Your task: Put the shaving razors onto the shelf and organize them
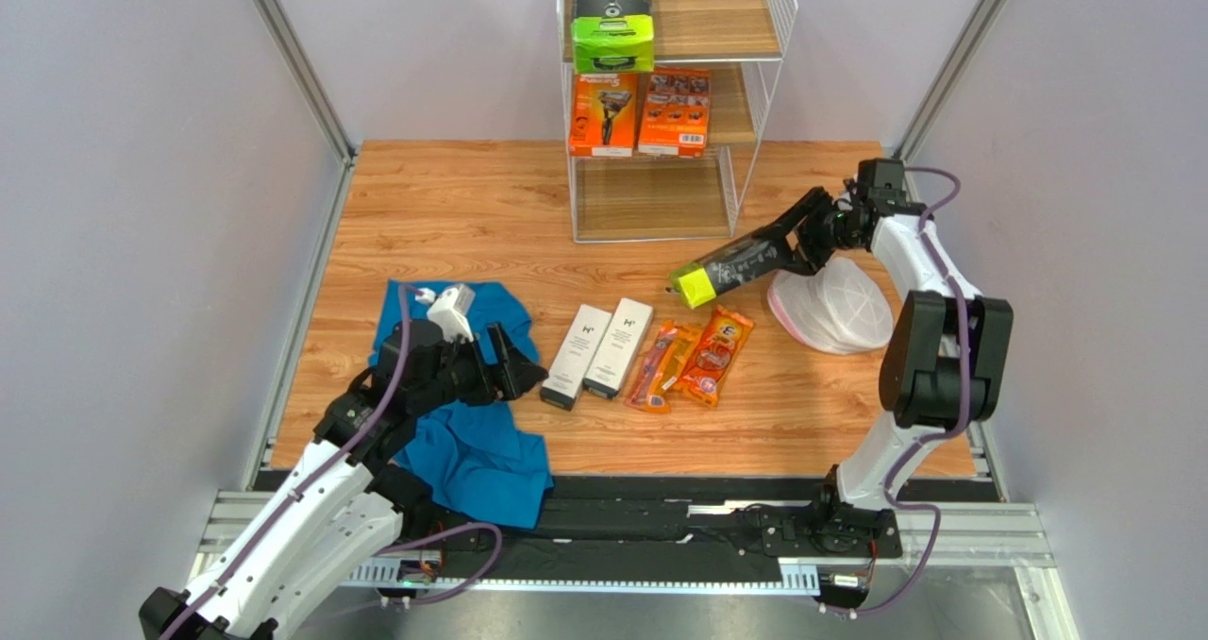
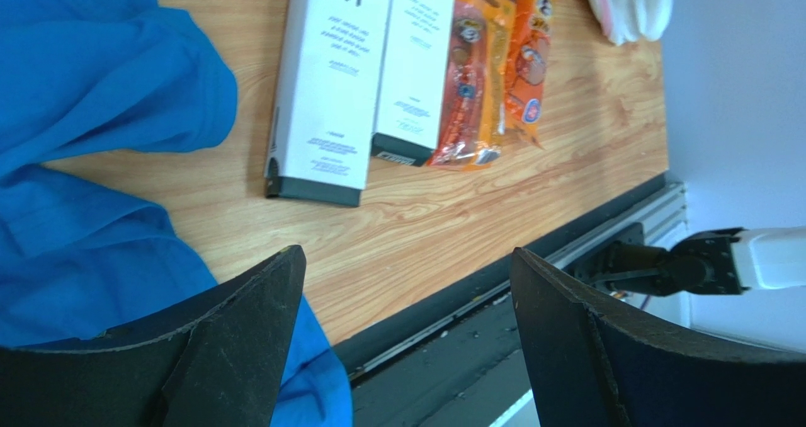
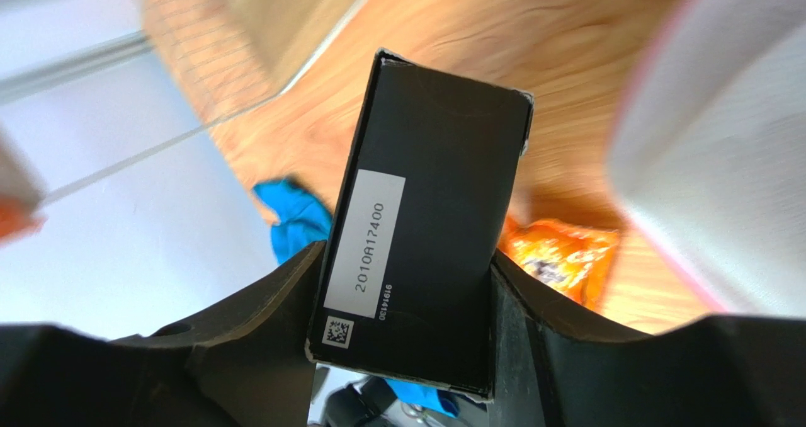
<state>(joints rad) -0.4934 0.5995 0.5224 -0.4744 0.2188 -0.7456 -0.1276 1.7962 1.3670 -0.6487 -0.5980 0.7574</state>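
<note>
L gripper (image 1: 519, 367), jaws spread, nothing in them, hovers over blue cloth (image 1: 479, 459). R gripper (image 1: 776, 252) pinches black box (image 1: 720, 271), lime end leading, above table (image 1: 468, 201), near right side of shelf (image 1: 774, 60). White boxes (image 1: 597, 349), orange blister packs (image 1: 691, 358) lie on table. Step: carry to shelf. Next, prob.: swing box left, level it, slide onto a tier w/o snagging wire.

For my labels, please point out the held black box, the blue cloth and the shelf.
black box (image 3: 449, 210): right wrist view, its black face.
blue cloth (image 1: 479, 456): top view, its near part.
shelf (image 1: 650, 198): top view, bare bottom tier.
</note>
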